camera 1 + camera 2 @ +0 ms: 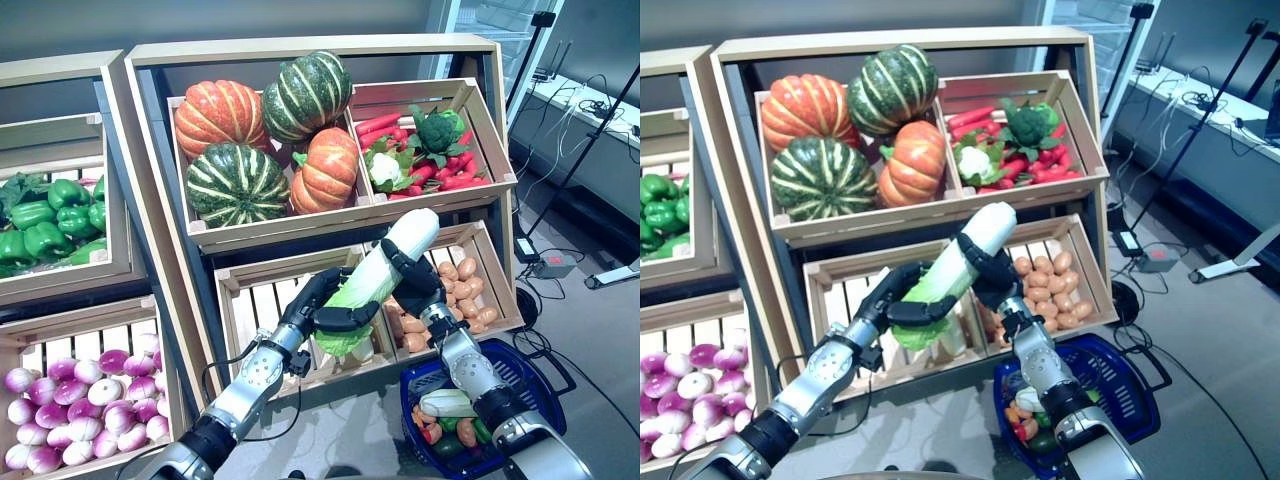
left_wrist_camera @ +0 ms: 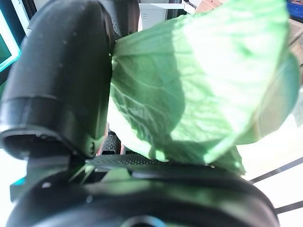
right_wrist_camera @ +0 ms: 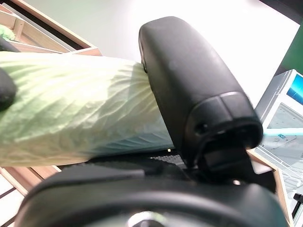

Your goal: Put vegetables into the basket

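Note:
A long napa cabbage [image 1: 375, 275], white at its upper end and leafy green at its lower end, is held in the air in front of the stand's lower crates. My left hand [image 1: 325, 305] is curled round its green leafy end [image 2: 199, 80]. My right hand [image 1: 415, 280] is curled round its pale middle [image 3: 71, 113]. The blue basket [image 1: 525, 375] stands on the floor at the lower right, below the right arm. It holds a pale cabbage-like vegetable [image 1: 447, 403], an orange piece [image 1: 432, 432] and green pieces [image 1: 470, 428].
The wooden stand [image 1: 300, 210] with its crates of vegetables is right behind the hands. A crate of small potatoes [image 1: 465, 290] is beside the right hand. Cables and a stand's legs [image 1: 560, 250] lie on the floor at the right.

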Controlling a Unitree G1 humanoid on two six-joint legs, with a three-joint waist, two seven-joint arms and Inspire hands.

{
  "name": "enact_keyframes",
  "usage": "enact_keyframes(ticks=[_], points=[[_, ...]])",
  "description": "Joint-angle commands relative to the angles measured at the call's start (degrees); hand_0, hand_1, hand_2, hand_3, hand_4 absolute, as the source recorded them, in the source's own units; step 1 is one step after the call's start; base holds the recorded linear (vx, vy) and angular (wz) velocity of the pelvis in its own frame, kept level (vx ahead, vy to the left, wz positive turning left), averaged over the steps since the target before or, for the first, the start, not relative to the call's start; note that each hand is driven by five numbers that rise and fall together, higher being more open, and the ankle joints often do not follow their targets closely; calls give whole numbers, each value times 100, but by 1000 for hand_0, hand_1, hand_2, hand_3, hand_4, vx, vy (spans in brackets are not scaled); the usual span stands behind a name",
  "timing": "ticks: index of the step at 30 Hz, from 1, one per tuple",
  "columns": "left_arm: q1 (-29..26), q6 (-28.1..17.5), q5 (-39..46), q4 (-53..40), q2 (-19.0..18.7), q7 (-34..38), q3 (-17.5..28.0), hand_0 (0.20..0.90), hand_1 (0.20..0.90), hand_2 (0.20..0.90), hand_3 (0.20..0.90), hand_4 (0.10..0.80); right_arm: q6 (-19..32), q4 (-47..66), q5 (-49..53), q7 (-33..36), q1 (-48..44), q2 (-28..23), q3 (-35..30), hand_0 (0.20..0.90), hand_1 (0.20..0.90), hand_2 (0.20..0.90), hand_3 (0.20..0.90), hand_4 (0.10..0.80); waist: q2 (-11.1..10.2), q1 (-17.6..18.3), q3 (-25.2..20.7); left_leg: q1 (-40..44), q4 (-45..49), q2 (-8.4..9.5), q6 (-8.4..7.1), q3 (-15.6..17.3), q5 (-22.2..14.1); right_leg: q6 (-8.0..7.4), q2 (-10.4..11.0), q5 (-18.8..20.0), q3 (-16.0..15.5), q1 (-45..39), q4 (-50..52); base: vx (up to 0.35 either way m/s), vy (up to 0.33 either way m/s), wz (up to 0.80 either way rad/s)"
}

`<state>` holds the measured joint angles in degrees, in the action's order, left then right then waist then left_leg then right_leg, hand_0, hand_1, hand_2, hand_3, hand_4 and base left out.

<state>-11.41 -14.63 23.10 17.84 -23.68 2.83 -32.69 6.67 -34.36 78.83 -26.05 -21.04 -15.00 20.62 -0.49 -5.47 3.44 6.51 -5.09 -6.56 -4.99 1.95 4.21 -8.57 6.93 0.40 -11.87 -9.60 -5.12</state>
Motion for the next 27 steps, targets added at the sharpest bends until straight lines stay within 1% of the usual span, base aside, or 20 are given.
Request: enact_keyframes(ticks=[1, 3, 4, 5, 6, 14, 18, 22, 26, 27], points=[[-710, -222, -686, -201, 308, -654, -970, 300, 300, 300, 300, 400, 84, 1028, -267, -742, -1666, 721, 326, 300, 300, 300, 300, 400, -105, 61, -129, 189, 9, 153, 201, 151, -534, 291, 131, 97, 57, -8, 12, 0, 0, 0], [-702, -210, -695, -162, 305, -637, -963, 300, 300, 300, 300, 400, 89, 1006, -265, -709, -1685, 694, 309, 300, 300, 300, 300, 400, -98, 65, -131, 188, 9, 152, 197, 151, -537, 287, 134, 98, 54, -2, 12, 0, 0, 0], [-702, -203, -697, -161, 305, -622, -962, 368, 368, 368, 368, 445, 92, 1004, -265, -703, -1689, 692, 306, 300, 300, 300, 300, 400, -97, 65, -131, 187, 9, 151, 196, 151, -537, 287, 135, 99, 53, -1, 12, 0, 0, 0], [-692, -178, -708, -147, 295, -577, -959, 681, 681, 681, 681, 654, 106, 990, -267, -686, -1693, 686, 307, 300, 300, 300, 300, 400, -92, 65, -127, 186, 9, 147, 194, 153, -533, 285, 137, 103, 50, 2, 12, 0, 0, 0], [-660, -128, -725, -98, 289, -535, -942, 900, 900, 900, 900, 800, 118, 967, -249, -660, -1716, 676, 302, 300, 300, 300, 300, 400, -90, 68, -127, 185, 9, 142, 187, 160, -529, 286, 131, 104, 56, 6, 12, 0, 0, 0], [-610, -114, -956, 127, 273, -305, -807, 900, 900, 900, 900, 800, 215, 911, -232, -606, -1656, 583, 138, 300, 300, 300, 300, 400, -91, 87, -115, 202, 9, 113, 175, 196, -527, 287, 123, 112, 59, 10, 12, 0, 0, 0], [-548, -206, -1062, 159, 218, -242, -696, 900, 900, 900, 900, 800, 261, 932, -244, -553, -1616, 499, 9, 300, 300, 300, 300, 400, -89, 82, -106, 198, 9, 100, 163, 203, -521, 284, 123, 116, 55, 13, 12, 0, 0, 0], [-501, -298, -1287, 184, 122, -148, -603, 900, 900, 900, 900, 800, 335, 877, -279, -462, -1577, 303, -165, 300, 300, 300, 300, 400, -92, 85, -91, 206, 9, 92, 153, 209, -525, 281, 120, 122, 51, 10, 12, 0, 0, 0], [-443, -254, -1358, 186, 24, -161, -495, 900, 900, 900, 900, 800, 346, 760, -358, -429, -1490, 43, -374, 300, 300, 300, 300, 400, -100, 98, -82, 214, 9, 85, 148, 211, -534, 280, 109, 127, 54, 13, 12, 0, 0, 0], [-442, -252, -1358, 183, 23, -161, -496, 900, 900, 900, 900, 800, 345, 758, -358, -430, -1491, 42, -376, 300, 300, 300, 300, 400, -100, 96, -82, 214, 9, 85, 148, 212, -534, 280, 109, 127, 54, 12, 12, 0, 0, 0]])
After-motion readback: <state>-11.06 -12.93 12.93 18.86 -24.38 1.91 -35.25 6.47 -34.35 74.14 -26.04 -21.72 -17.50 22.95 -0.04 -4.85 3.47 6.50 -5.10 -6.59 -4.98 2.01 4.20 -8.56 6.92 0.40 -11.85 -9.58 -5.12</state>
